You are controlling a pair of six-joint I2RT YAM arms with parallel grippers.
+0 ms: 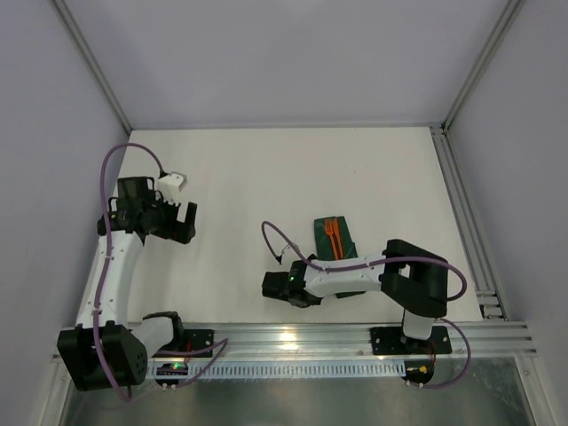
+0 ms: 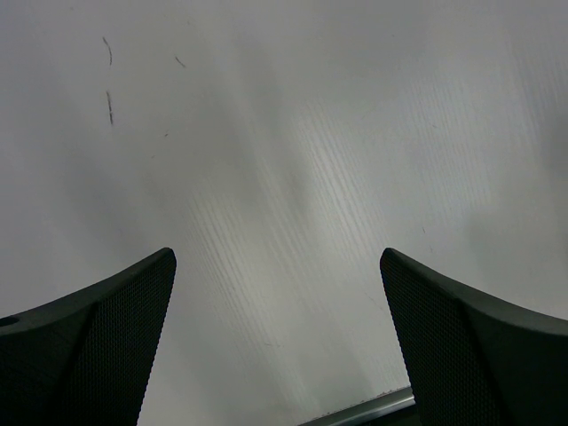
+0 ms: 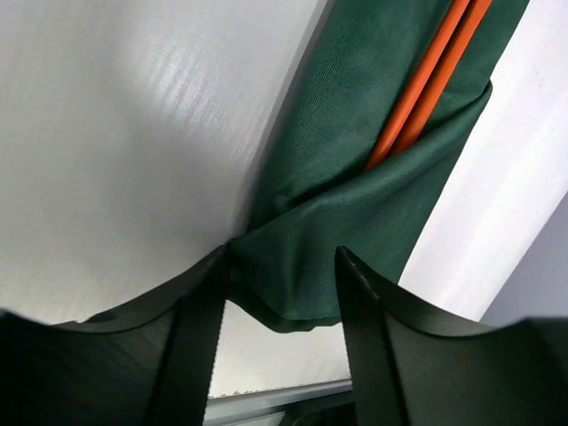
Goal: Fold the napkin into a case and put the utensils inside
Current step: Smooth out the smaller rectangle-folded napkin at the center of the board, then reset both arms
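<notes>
Caught with right gripper point(image 3: 280, 257) half-parted astride the case point(image 3: 355, 186), utensils point(image 3: 424, 80) inside, left gripper point(image 2: 277, 257) wide; likely needed a snag-free lift.

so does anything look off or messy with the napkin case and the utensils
Only minor: the case is puckered at the corner by the right gripper, so that edge lies creased rather than flat. The utensils sit tucked side by side under the flap. Nothing looks spilled or damaged.
</notes>
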